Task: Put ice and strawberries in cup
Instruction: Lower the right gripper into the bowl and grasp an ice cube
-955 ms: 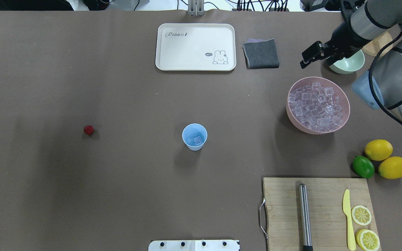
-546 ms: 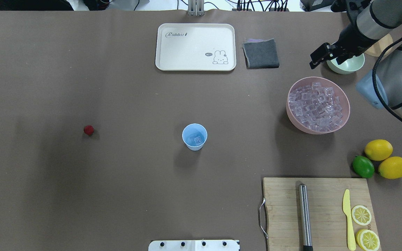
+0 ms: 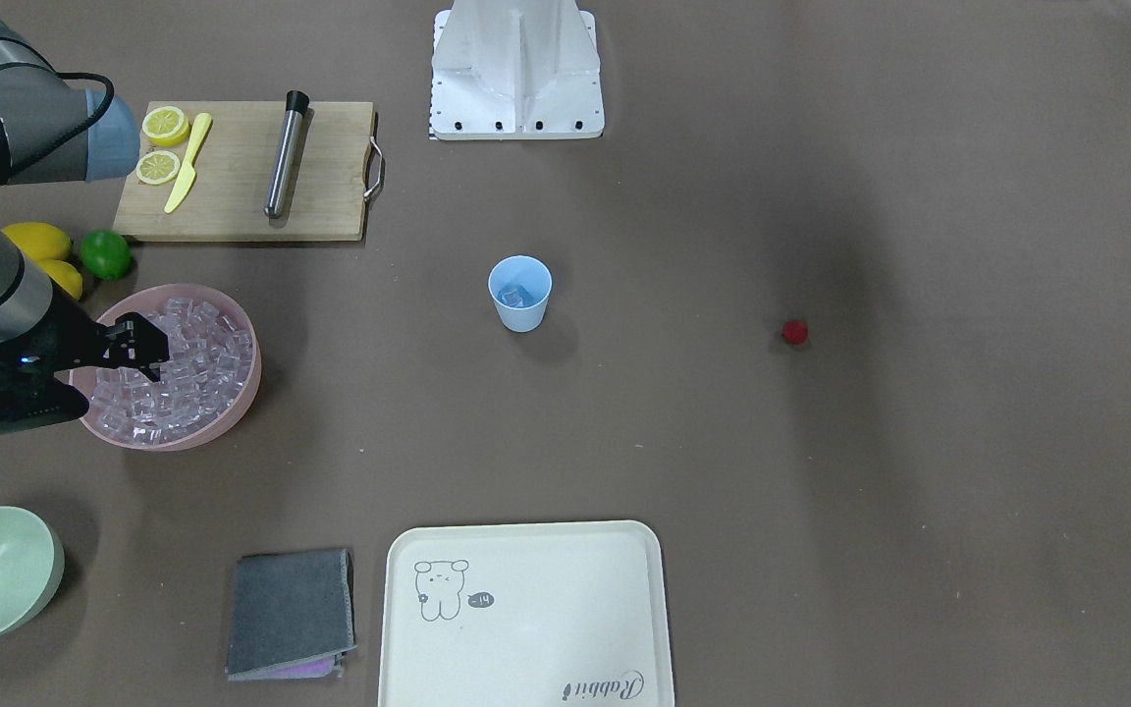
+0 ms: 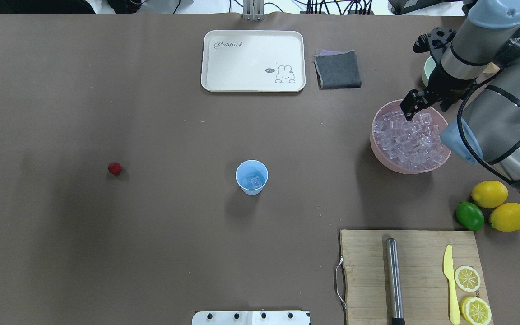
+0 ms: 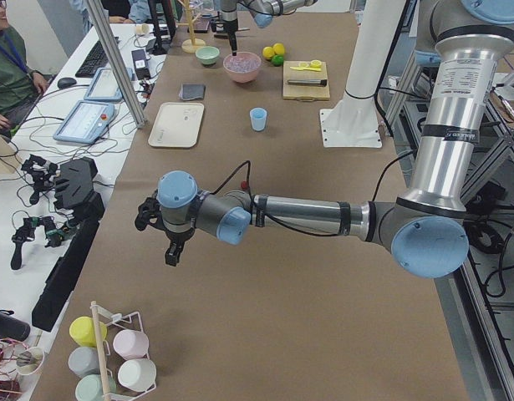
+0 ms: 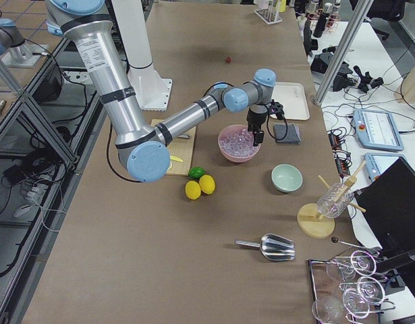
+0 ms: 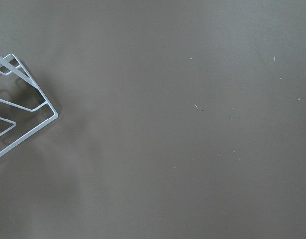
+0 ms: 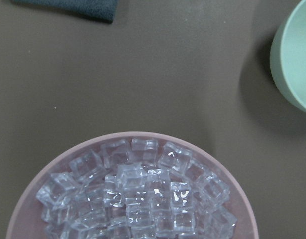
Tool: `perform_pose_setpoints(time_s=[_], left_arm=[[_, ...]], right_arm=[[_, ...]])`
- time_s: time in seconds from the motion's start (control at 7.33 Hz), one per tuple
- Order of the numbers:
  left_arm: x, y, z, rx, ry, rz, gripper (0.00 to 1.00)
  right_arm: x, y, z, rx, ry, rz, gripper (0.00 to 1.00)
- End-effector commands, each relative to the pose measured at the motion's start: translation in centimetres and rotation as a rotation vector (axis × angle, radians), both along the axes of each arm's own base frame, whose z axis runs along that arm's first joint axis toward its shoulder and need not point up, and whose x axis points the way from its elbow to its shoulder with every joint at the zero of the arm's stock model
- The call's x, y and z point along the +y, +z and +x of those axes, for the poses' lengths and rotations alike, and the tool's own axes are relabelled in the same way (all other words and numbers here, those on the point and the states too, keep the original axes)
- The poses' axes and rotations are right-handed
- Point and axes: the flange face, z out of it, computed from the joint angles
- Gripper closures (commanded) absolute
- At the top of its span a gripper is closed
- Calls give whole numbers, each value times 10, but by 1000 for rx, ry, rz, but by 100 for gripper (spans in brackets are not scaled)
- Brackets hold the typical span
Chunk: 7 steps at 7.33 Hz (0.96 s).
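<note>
Ice-picking seems the current step: the right hand [image 4: 409,110], spread and empty, hovers over the ice [image 4: 411,140] in the pink bowl [image 4: 373,137] at frame right, and next should drop, pinch a cube and carry it to the cup [image 4: 251,177] mid-frame.

Ice [image 8: 143,199]: clear, glassy, bright glints on the faces.
Pink bowl [image 8: 23,209] holding it: smooth plastic, soft sheen.
Cup [image 4: 251,177]: light blue plastic, smooth.
Table cover [image 4: 151,234]: brown, matt.
Board [image 4: 418,266], near right: pale bare wood.
Rod [image 4: 393,275] on it: brushed metal.
Cloth [image 4: 337,69], far side: grey, felted, matt.
My right arm [image 4: 508,122]: satin metal tube, blue plastic caps.
</note>
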Motion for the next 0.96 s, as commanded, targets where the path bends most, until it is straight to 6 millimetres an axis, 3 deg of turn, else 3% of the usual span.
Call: perform_pose_setpoints(time_s=[0.0,0.27,0.55,0.82], left_arm=[[0,0,1,0,1,1,2],[-1,1,1,0,1,1,2],[0,3,1,0,1,-2,2],[0,4,0,-1,1,-3,2]], right_arm=[[15,1,-26,6,-44,-5,9],[23,4,-39,13,-71,-2,22],[26,10,-38,15,-80,-8,22],[29,13,-40,15,-86,-15,40]])
